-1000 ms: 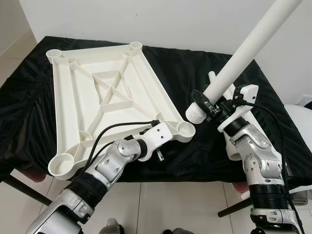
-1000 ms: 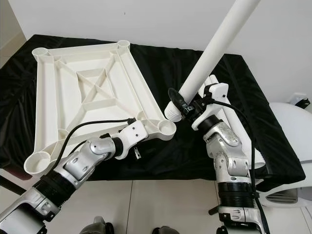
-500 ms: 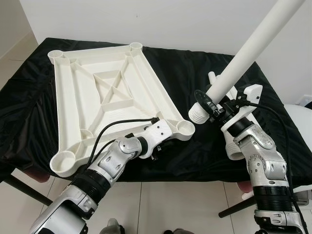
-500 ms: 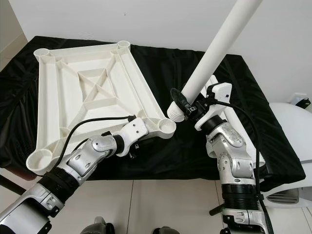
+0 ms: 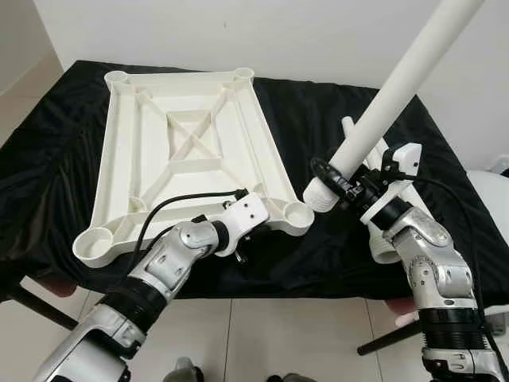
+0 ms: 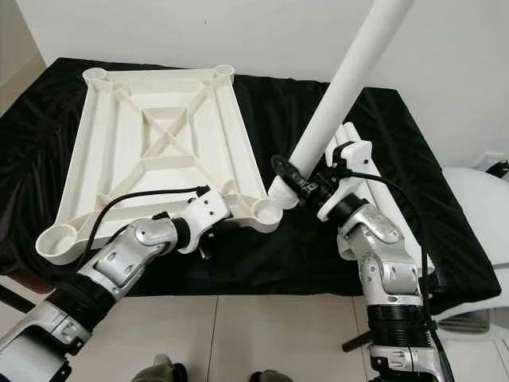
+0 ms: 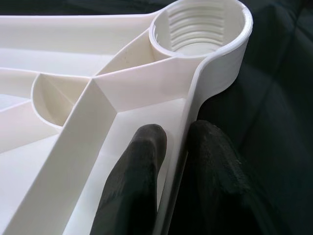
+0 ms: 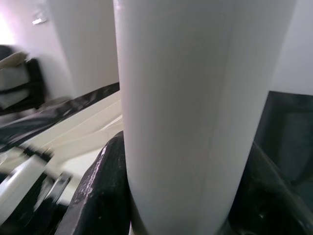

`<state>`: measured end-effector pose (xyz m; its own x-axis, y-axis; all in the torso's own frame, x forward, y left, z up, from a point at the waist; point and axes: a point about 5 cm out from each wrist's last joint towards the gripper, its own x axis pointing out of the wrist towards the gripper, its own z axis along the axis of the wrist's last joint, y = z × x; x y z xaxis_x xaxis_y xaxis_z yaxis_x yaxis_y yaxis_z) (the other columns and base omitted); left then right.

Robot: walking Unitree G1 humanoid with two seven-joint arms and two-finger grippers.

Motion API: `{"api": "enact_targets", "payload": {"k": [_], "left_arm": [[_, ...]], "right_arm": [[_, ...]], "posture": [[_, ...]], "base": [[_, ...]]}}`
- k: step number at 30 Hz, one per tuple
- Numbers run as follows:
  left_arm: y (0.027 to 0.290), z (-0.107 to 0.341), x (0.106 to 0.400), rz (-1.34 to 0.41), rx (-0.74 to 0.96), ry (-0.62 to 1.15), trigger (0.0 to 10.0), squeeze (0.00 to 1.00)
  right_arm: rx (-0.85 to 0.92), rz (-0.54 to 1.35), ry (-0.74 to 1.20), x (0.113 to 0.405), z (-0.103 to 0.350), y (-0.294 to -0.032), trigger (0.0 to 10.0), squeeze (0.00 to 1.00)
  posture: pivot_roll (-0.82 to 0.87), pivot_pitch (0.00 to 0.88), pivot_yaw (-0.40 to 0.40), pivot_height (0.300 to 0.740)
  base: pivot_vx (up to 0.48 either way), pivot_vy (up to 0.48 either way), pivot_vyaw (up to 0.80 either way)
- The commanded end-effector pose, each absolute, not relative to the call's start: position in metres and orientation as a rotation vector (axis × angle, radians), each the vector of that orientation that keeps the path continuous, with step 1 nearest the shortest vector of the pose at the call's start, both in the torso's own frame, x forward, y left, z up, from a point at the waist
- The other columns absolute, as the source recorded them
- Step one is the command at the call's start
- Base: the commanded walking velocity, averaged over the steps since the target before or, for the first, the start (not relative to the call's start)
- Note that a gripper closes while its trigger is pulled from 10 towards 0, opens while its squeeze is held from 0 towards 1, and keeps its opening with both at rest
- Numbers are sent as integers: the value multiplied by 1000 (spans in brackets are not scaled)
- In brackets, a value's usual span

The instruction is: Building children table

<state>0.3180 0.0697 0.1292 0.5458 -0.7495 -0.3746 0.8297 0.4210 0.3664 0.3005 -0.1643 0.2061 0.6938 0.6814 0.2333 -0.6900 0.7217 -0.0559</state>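
Black-draped table (image 5: pixel 318 119) | left claw (image 7: pixel 171 161) pinching tabletop (image 5: pixel 183 151) rim | right claw (image 5: pixel 343 185) clamping leg (image 5: pixel 382 107) beside corner socket (image 5: pixel 298 212)

A low table draped in a wrinkled black cloth (image 5: pixel 318 111) is set against a white wall, above a pale tiled floor (image 5: pixel 262 334). On the cloth, a white plastic tabletop (image 5: pixel 187 155) is laid upside down, its ribbed underside facing up, with a round socket at each corner. Its near edge stops short of the cloth's front edge. Toward the right side, more white tubes (image 6: pixel 390 203) are laid on the cloth, partly hidden.
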Motion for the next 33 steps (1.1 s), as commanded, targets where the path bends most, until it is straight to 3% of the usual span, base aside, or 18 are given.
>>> {"api": "enact_targets", "payload": {"k": [1,13,33], "left_arm": [[89,110,313,-994,590,278,10000,0],[100,118,308,-955,596,258,10000,0],[86,126,297,-972,592,224,10000,0]], "right_arm": [[11,824,-210,297,200,-163,10000,0],[5,897,-141,304,180,-157,10000,0],[3,1007,-167,325,176,-128,10000,0]], "posture": [[-49,73,-60,740],[-42,68,-73,740],[-9,86,-89,740]], "base": [[0,0,0],[0,0,0],[0,0,0]]}}
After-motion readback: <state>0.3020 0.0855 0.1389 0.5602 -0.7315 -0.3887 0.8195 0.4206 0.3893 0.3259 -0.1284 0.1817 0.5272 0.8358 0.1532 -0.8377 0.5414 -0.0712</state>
